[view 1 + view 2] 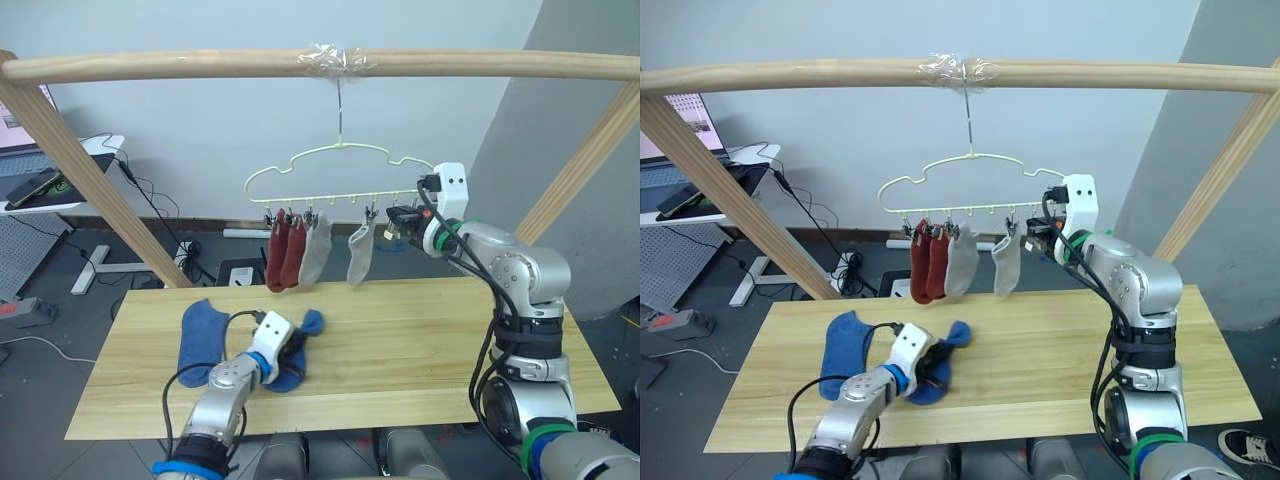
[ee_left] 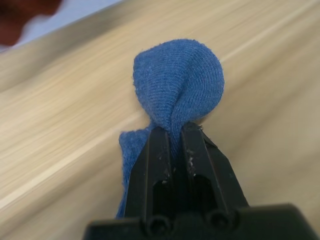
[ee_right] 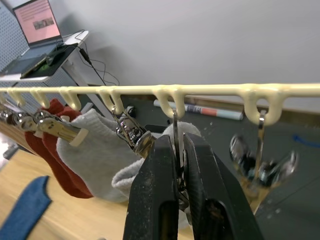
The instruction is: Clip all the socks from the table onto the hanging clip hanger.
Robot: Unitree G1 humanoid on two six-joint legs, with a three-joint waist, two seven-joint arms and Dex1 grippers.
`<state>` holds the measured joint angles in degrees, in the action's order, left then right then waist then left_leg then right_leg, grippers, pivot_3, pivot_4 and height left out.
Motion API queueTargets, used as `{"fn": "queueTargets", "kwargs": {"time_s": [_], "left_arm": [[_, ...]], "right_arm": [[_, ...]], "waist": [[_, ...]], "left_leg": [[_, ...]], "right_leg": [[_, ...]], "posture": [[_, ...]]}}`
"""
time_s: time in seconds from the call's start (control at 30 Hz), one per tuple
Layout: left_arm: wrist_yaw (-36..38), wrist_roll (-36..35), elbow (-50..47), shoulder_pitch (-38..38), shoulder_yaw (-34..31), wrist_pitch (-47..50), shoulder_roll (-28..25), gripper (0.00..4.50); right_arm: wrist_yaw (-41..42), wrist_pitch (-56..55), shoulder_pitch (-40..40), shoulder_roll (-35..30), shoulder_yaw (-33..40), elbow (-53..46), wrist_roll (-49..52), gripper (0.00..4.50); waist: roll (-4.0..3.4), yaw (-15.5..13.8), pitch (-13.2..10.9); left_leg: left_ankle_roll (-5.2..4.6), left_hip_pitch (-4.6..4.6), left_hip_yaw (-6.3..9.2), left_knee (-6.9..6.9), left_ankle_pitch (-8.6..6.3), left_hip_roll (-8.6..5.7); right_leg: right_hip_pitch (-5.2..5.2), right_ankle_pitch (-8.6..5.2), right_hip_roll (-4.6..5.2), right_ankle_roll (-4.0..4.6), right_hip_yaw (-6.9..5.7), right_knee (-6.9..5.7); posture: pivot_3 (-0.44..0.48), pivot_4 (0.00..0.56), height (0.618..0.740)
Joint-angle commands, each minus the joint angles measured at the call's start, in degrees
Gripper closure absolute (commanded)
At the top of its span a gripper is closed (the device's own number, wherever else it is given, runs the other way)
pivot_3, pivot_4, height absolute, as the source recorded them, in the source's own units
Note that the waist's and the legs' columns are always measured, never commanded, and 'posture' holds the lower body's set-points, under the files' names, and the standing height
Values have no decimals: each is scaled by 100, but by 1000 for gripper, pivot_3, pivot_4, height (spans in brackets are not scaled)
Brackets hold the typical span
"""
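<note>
Since the left gripper (image 2: 172,135) is clamped on just a small bunched fold of the blue sock (image 2: 177,82), that fold could easily be pulled out on the way up to the clip hanger (image 1: 335,175), and the sock would be dropped back onto the table (image 1: 420,340). On the other side, the right gripper (image 3: 179,150) is closed tight on one of the metal clips (image 3: 176,131); if that squeeze is let go too soon, or the hanger is swung on its hook, the clip probably won't be lined up when the sock arrives.

Pose-wise, the left arm is kept low over the near part of the table, wrist angled down at the sock. The right arm is raised and bent, reaching in from the right at the hanger's clip row. Two red socks (image 1: 284,250) and two grey socks (image 1: 318,250) are already hung up. A second blue sock (image 1: 200,335) is left flat on the table, just beside the held one.
</note>
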<state>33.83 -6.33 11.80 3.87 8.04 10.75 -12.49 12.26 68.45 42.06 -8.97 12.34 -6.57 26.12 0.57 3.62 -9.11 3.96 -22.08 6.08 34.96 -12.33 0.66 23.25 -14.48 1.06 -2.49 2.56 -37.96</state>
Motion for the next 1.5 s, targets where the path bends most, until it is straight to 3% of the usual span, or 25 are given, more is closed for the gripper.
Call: {"fn": "queueTargets", "kwargs": {"time_s": [0.03,0.3,0.57,1.5], "left_arm": [[40,3,-935,233,332,-84,197,4474],[-483,65,-857,1114,489,-68,978,4474],[-655,-112,-678,1340,338,-206,1318,4474],[-348,-704,-921,1191,287,-386,1487,4474]], "right_arm": [[-215,550,374,149,453,-36,310,4500],[-565,1293,721,458,974,-25,449,4500],[-624,1535,688,474,1041,-130,452,4500],[-720,1618,771,405,1280,-30,464,4500]], "waist": [[0,-4,0],[0,16,0],[0,84,0],[0,120,0]], "left_leg": [[0,0,0,0,0,0],[-1,-6,-3,-1,-1,-1],[-2,-13,-1,-1,-1,-1],[-2,-25,1,-1,-1,-3]], "right_leg": [[0,0,0,0,0,0],[1,-1,-2,-2,1,8],[3,-2,-2,-3,-1,12],[5,-2,-2,-5,-4,25]], "posture": [[-57,139,740],[-66,134,740],[-77,134,740],[-92,131,740]]}}
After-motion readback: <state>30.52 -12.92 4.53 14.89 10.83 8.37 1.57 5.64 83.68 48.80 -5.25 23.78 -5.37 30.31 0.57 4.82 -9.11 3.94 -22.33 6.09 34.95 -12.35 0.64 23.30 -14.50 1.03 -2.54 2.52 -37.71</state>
